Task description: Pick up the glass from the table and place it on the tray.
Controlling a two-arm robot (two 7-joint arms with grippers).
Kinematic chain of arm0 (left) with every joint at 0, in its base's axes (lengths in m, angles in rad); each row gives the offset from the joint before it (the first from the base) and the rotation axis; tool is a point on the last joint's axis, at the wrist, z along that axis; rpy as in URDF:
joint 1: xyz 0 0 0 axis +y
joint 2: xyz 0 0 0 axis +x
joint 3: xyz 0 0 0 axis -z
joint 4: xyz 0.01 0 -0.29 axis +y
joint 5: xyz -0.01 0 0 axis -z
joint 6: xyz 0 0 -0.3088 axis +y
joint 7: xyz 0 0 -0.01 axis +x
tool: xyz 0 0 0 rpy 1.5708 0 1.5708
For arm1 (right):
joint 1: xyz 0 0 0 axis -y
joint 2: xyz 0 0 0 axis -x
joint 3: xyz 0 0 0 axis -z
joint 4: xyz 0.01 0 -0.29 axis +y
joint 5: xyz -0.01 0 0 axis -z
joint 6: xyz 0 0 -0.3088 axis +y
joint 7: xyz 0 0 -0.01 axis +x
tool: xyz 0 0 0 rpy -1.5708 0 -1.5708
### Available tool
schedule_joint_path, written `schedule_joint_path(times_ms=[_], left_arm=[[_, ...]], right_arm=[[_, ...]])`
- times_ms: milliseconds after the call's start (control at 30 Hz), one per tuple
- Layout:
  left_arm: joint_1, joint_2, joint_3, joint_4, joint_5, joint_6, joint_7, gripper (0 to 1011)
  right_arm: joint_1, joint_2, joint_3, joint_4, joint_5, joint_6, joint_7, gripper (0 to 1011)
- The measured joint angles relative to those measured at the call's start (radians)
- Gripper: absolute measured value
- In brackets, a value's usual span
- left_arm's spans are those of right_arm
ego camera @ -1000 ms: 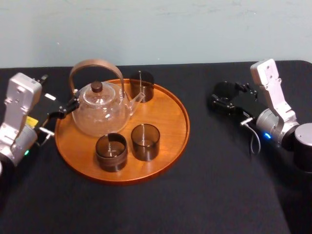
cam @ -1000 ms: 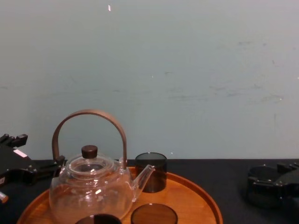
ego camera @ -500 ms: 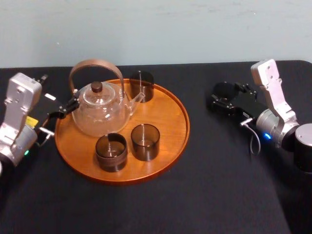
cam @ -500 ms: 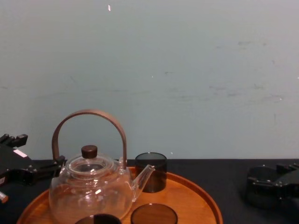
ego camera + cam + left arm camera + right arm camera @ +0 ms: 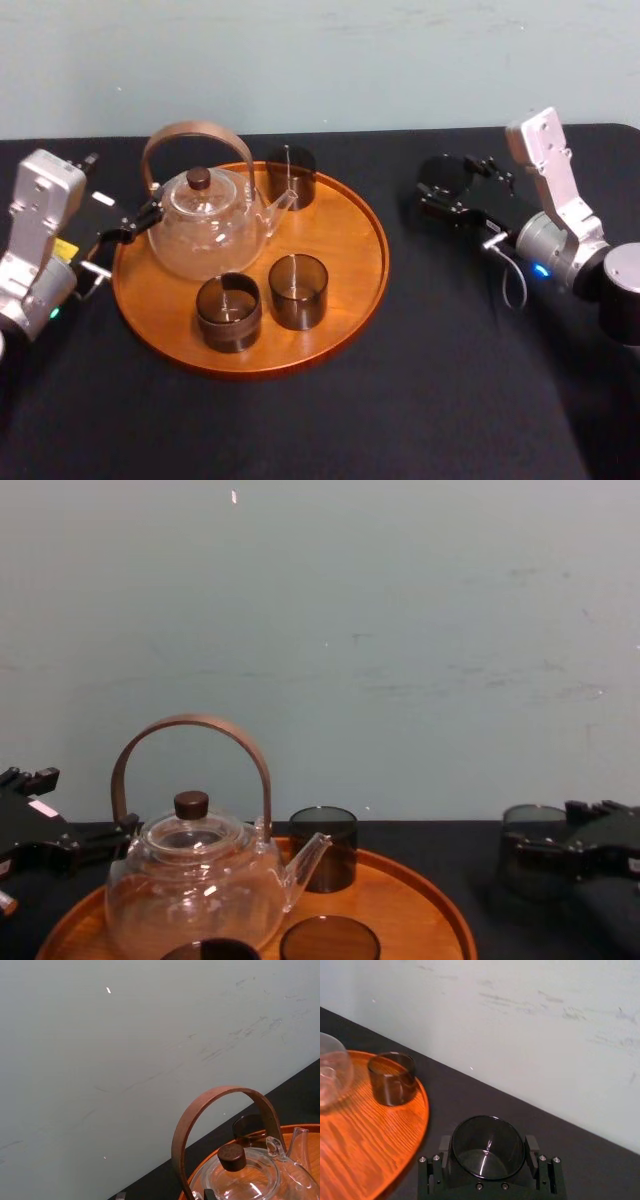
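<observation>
A dark smoked glass sits between the fingers of my right gripper, which is shut on it. In the chest view the glass hangs a little above the black table, to the right of the round orange-brown tray and apart from its rim. My left gripper rests open at the tray's left edge, next to the teapot, with nothing in it.
On the tray stand a clear glass teapot with a brown arched handle and three dark glasses: one at the back, two at the front. The tray's right part is bare wood. A pale wall rises behind the table.
My right gripper has carried the glass leftward toward the tray and raised it slightly off the table. The left arm has not moved.
</observation>
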Motion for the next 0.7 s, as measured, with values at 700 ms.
schedule_joint_path(times_ms=[700], left_arm=[[0.0, 0.0, 0.0, 0.0, 0.0, 0.0, 0.0, 1010]], right_arm=[[0.02, -0.02, -0.089, -0.068, -0.015, 0.023, 0.024, 913]])
